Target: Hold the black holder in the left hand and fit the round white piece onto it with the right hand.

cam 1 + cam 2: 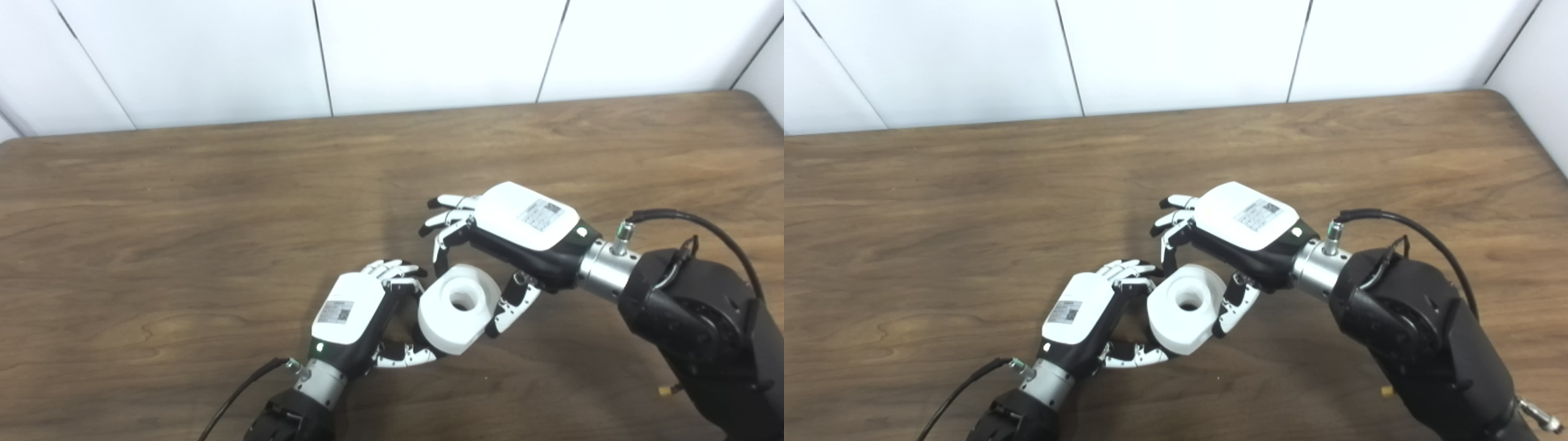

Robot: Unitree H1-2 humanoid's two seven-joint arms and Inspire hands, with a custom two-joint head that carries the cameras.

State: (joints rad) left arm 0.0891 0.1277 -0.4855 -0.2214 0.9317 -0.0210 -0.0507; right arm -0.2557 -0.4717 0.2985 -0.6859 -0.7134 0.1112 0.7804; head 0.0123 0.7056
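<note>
In the left eye view, the round white piece sits between the two hands, just below the middle of the picture at about five o'clock. It is a thick matte disc with a flat side facet and a round bore through its centre, smooth like moulded plastic. The right hand reaches in from three o'clock, its fingers curled over the top edge and its thumb against the right side, so it grips the piece. The left hand comes up from seven o'clock, fingers bent at the piece's left edge and thumb under it. The black holder is not visible; the left hand is closed around the left side of the white piece, so I cannot tell whether it holds the holder. Judging from the pose, the fitting looks under way or nearly seated, with release left.

In the right eye view, the same piece shows its bore more squarely, dark at the bottom. The right hand has a glossy white back shell with a printed label, black palm and metal wrist collar. The left hand matches it. The table is brown wood-grain laminate with a rounded corner at two o'clock, backed by white wall panels.
</note>
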